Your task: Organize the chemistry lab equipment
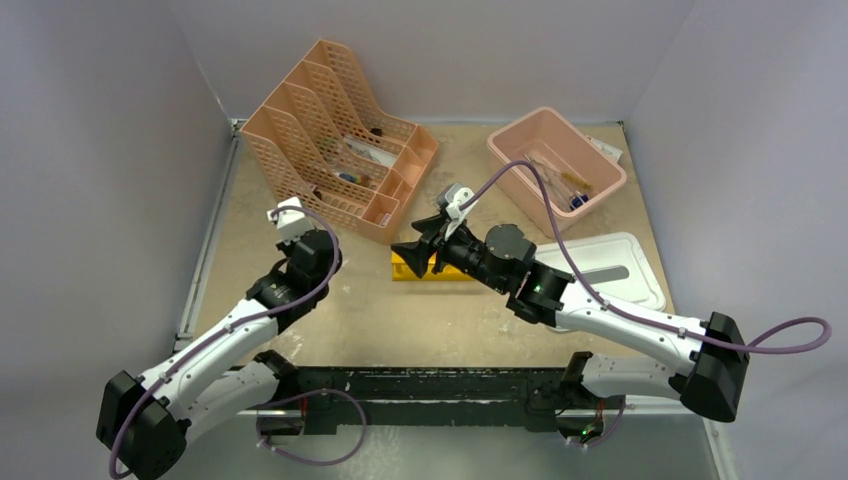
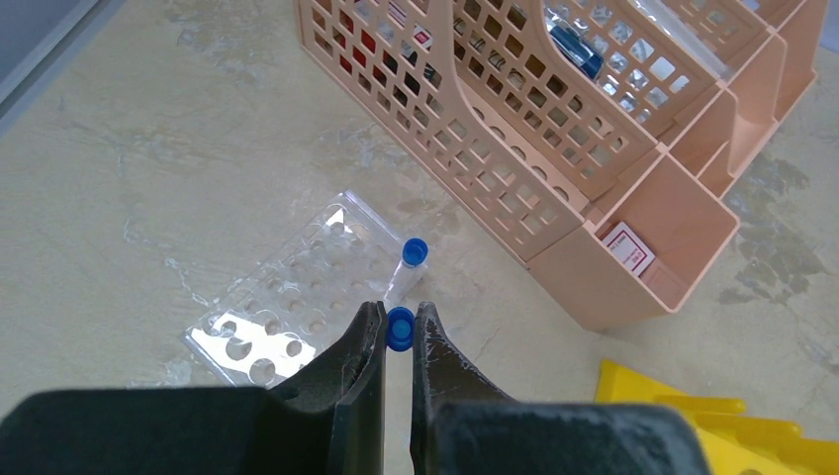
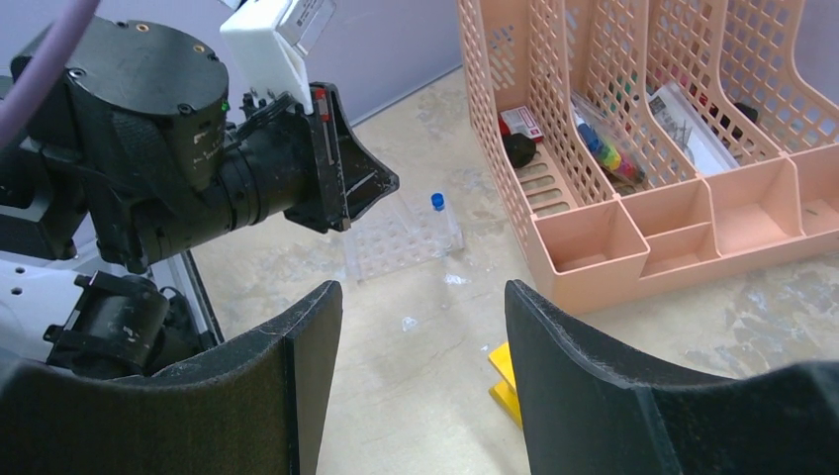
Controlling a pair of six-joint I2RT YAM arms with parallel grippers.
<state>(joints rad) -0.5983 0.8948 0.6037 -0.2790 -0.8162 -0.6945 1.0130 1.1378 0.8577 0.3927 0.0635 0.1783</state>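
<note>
The left gripper (image 2: 400, 312), closed to a narrow gap on the end-on cap of a blue-capped tube (image 2: 400, 330), has the clear rack (image 2: 287, 302) just ahead-left of its tips and the yellow rack (image 2: 693, 430) near, behind-right.

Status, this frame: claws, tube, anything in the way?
Left claw shut on blue-capped tube by clear rack. Right claw open over yellow rack. No obstruction seen.

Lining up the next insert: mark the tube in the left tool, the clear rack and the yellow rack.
held tube (image 2: 399, 329), left wrist view, its blue cap.
clear rack (image 2: 259, 315), left wrist view, holed top plate.
yellow rack (image 2: 762, 440), left wrist view, top face.
</note>
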